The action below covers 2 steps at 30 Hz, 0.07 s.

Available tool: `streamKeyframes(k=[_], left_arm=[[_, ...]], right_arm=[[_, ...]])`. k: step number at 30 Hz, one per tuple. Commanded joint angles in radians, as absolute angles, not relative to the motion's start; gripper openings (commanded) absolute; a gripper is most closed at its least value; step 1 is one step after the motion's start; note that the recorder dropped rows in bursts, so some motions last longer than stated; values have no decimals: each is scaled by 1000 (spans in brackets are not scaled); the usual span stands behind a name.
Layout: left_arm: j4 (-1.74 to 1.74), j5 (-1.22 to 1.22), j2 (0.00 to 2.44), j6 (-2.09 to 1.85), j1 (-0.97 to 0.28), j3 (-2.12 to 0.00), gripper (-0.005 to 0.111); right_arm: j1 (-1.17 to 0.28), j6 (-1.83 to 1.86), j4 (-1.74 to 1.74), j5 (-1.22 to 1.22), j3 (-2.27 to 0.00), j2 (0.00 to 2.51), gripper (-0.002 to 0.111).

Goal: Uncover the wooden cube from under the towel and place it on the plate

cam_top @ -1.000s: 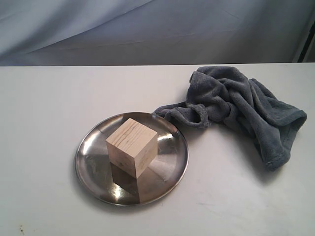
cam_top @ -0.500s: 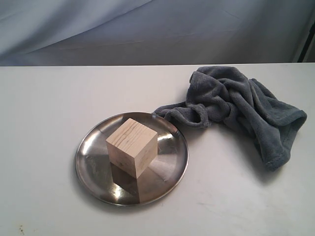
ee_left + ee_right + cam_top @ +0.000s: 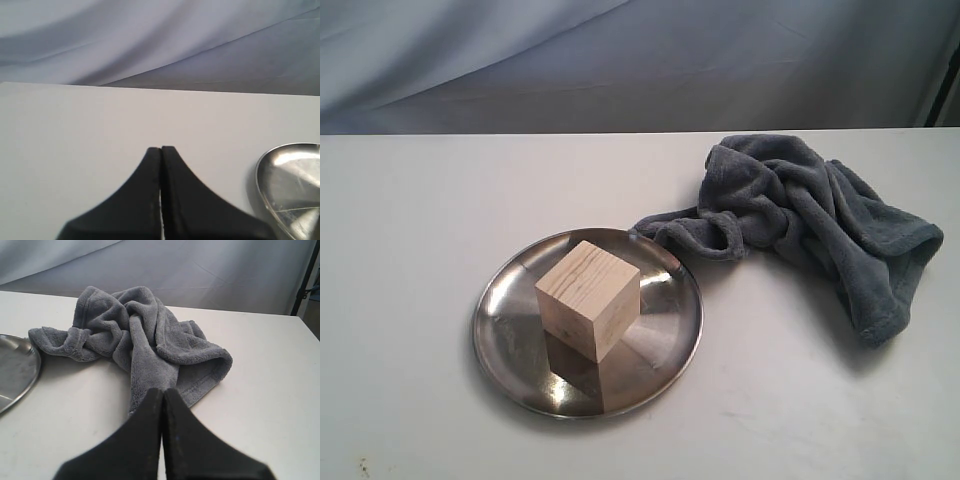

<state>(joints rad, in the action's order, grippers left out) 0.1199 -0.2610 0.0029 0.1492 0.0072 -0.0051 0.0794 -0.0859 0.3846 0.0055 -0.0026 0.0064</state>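
Nothing has shifted: the wooden cube (image 3: 588,298) sits on the plate (image 3: 505,345) at lower centre, with the towel (image 3: 800,215) heaped at upper right. The left gripper (image 3: 161,150) and right gripper (image 3: 163,390) are clenched empty, so the task looks done.

Right claw (image 3: 162,392) closed, empty; crumpled towel (image 3: 135,335) ahead; plate (image 3: 17,367) edge beside

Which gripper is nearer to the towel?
Right. The right gripper points at the towel close ahead; the left gripper is beside the plate, no towel in its view.
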Motion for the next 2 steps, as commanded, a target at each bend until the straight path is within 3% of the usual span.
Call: streamKeyframes(k=[1,2], left_arm=[[115,-259,0,156,11,0,0],[115,-259,0,156,11,0,0]], right_arm=[[79,-90,390,17,0,0,3],[79,-90,390,17,0,0,3]])
